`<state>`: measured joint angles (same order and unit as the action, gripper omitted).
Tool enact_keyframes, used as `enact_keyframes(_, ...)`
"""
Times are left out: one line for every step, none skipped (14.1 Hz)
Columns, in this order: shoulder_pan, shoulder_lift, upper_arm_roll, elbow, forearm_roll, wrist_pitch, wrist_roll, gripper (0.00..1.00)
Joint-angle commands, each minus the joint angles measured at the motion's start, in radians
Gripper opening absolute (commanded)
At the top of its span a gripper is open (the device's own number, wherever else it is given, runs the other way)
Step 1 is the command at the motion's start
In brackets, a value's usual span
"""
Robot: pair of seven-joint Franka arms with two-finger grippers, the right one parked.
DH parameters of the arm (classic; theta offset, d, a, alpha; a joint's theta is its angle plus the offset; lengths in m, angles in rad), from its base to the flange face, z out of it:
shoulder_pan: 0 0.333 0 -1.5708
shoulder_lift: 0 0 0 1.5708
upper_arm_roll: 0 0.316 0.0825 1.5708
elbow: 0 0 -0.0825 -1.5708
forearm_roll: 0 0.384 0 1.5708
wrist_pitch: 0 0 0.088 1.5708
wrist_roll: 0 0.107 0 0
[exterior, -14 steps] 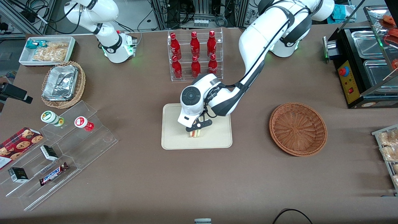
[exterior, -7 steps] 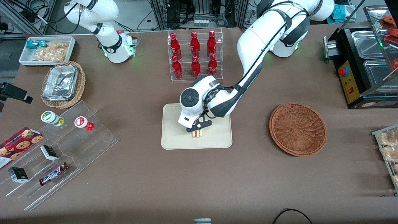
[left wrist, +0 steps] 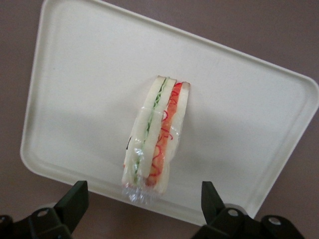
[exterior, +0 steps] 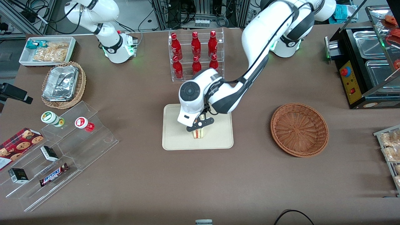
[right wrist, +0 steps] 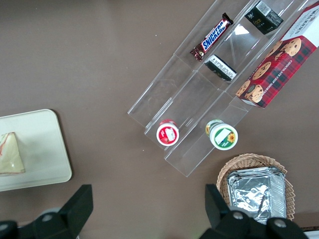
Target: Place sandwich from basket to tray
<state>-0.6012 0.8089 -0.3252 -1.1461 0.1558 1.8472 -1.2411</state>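
Note:
The sandwich [exterior: 198,133] [left wrist: 157,134] [right wrist: 10,154], a plastic-wrapped wedge of white bread with red and green filling, stands on its edge on the cream tray [exterior: 175,137] [left wrist: 89,74] [right wrist: 45,149]. It is near the tray's middle. My left gripper [exterior: 200,124] [left wrist: 143,196] hangs open just above the sandwich, its black fingers spread wide on either side and touching nothing. The reddish-brown woven basket [exterior: 299,129] sits empty toward the working arm's end of the table, apart from the tray.
A clear rack of red bottles [exterior: 196,56] stands just past the tray, farther from the front camera. A stepped acrylic shelf with snacks [exterior: 62,147], a tan wicker basket of foil containers [exterior: 64,84] and a white bin [exterior: 47,50] lie toward the parked arm's end. A black machine [exterior: 368,62] stands at the working arm's end.
My gripper has risen off the sandwich and drawn slightly away from the front camera. The sandwich stays standing on the tray.

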Motion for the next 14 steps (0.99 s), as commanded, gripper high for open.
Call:
enact_keyframes(0.006, -0.120, 0.026, -0.032, 0.016, -0.147, -0.024, 1.00)
enact_keyframes(0.027, -0.132, 0.052, -0.033, 0.010, -0.178, -0.015, 1.00)
enact_keyframes(0.038, -0.134, 0.057, -0.034, 0.005, -0.189, -0.030, 1.00)
enact_keyframes(0.060, -0.148, 0.058, -0.053, 0.013, -0.219, -0.024, 1.00)
enact_keyframes(0.093, -0.187, 0.057, -0.116, 0.016, -0.223, -0.005, 1.00)
enact_keyframes(0.136, -0.232, 0.057, -0.176, 0.014, -0.203, 0.020, 1.00)
enact_keyframes(0.168, -0.279, 0.057, -0.238, 0.014, -0.192, 0.067, 1.00)
enact_keyframes(0.207, -0.333, 0.057, -0.306, 0.013, -0.190, 0.128, 1.00)
enact_keyframes(0.253, -0.390, 0.055, -0.375, 0.008, -0.183, 0.190, 1.00)
enact_keyframes(0.286, -0.440, 0.055, -0.429, 0.002, -0.175, 0.248, 1.00)
enact_keyframes(0.320, -0.492, 0.054, -0.481, -0.001, -0.177, 0.320, 1.00)
enact_keyframes(0.348, -0.542, 0.054, -0.533, -0.002, -0.177, 0.388, 1.00)
enact_keyframes(0.380, -0.598, 0.054, -0.590, -0.005, -0.177, 0.455, 1.00)
enact_keyframes(0.405, -0.644, 0.055, -0.628, -0.019, -0.180, 0.512, 1.00)
